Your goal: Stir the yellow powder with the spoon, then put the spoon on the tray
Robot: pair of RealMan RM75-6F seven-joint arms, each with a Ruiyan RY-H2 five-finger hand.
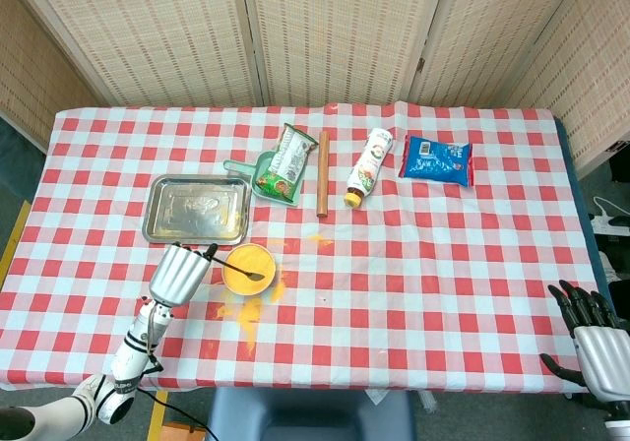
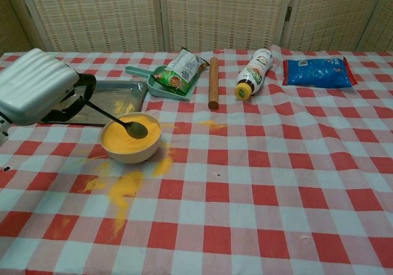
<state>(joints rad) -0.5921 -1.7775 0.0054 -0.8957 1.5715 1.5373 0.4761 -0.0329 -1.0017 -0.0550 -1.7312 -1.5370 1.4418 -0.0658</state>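
Spoon [image 2: 123, 120] in the bowl [image 2: 131, 153] of yellow powder [image 2: 120, 139], held by the left hand [image 2: 37, 86].
The hand grasps the handle; the spoon's head rests on the powder. The tray [image 2: 101, 112] lies just behind the bowl. Spilled powder [image 2: 123, 186] dots the tablecloth [image 2: 276, 177]. The right hand [image 1: 596, 347], fingers apart and empty, sits at the table's near right edge.

Dark spoon [image 2: 120, 119] slanting down from my left hand [image 2: 38, 86], its bowl resting on the yellow powder [image 2: 123, 137] heaped in the cream bowl [image 2: 136, 154], steel tray [image 1: 196, 210] lying flat just behind, streaked yellow
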